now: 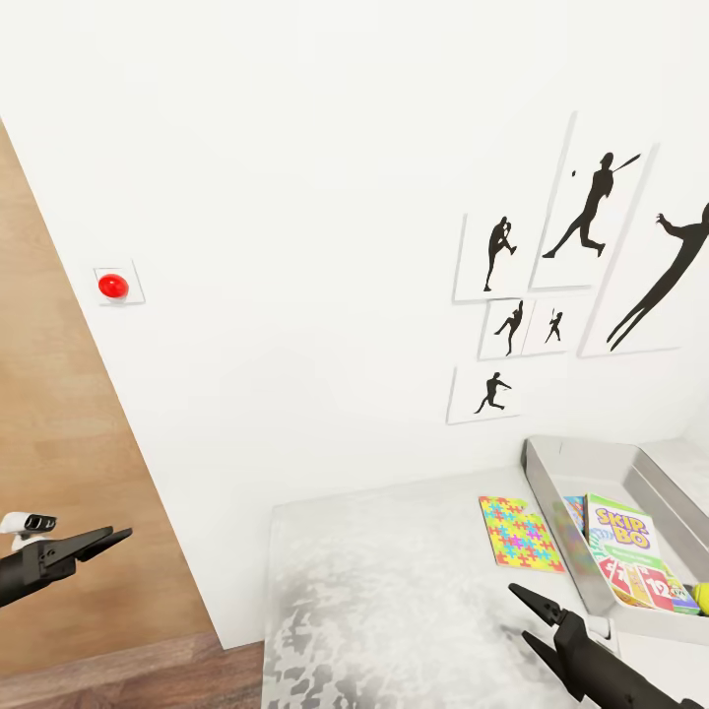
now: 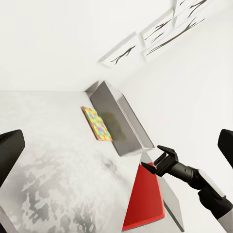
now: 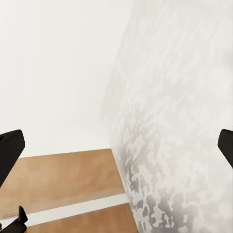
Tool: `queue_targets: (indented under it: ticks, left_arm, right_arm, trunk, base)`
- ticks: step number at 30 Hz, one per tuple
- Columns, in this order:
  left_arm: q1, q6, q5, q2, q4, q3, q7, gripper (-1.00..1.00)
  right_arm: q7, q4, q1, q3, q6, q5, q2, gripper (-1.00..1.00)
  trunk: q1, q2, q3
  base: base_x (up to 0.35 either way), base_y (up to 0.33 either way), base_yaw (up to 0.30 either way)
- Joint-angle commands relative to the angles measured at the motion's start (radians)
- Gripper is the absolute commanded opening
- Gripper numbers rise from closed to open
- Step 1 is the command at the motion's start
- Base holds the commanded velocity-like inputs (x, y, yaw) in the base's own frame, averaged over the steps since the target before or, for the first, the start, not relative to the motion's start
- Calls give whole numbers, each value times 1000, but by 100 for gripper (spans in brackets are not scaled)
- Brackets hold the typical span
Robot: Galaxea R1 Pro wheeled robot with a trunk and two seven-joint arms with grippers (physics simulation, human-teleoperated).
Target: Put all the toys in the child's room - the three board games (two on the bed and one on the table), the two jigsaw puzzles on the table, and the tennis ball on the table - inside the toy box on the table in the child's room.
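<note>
White wall with black silhouette pictures [image 1: 581, 266] backs the speckled grey-white counter [image 1: 394, 601]. Lower right, the right tool [image 1: 525, 618] hovers released beside the light grey toy box [image 1: 551, 473]; lower left, the left tool [image 1: 98, 542] is released over wood floor. A multicolour square jigsaw puzzle [image 1: 519, 533] lies just beside the box.

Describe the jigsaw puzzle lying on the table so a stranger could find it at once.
Start at the pale speckled table against the white wall. Beside the light grey toy box, on the side nearer the table's middle, lies the jigsaw puzzle. It is a flat square of bright interlocking pieces, unlike the printed game boxes inside the bin.

"SKIP-BO" is showing in blue letters on the white-green board game [image 1: 630, 559]; large card numerals are showing on its red strip, reading roughly "12"
</note>
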Motion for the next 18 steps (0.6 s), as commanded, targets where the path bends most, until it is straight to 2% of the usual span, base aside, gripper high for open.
queue_targets:
  ticks: [1,12,14,15,17,18]
  left_arm:
    - [-1,10,0,0,0,0,-4,100]
    - [-1,10,0,0,0,0,-4,100]
    - [-1,9,0,0,0,0,-4,100]
    - [-1,9,1,0,0,0,-4,100]
    - [-1,9,1,0,0,-1,-4,100]
    - [-1,10,1,0,0,-1,-4,100]
  right_arm:
    - [9,0,0,-1,3,10,0,100]
    - [-11,-3,-19,25,-25,17,-4,100]
    - [-28,-14,-66,44,-26,30,-8,100]
    - [-53,-19,-119,67,-23,51,-11,100]
    - [-91,-21,-185,99,-12,80,-14,100]
    - [-139,-23,-255,136,11,114,-14,100]
  trunk:
    - [1,-2,-2]
    - [1,-2,-2]
    - [1,-2,-2]
    - [1,-2,-2]
    - [1,-2,-2]
    - [1,-2,-2]
  base:
    - [0,0,0]
    - [0,0,0]
    - [0,0,0]
    - [0,0,0]
    - [0,0,0]
    - [0,0,0]
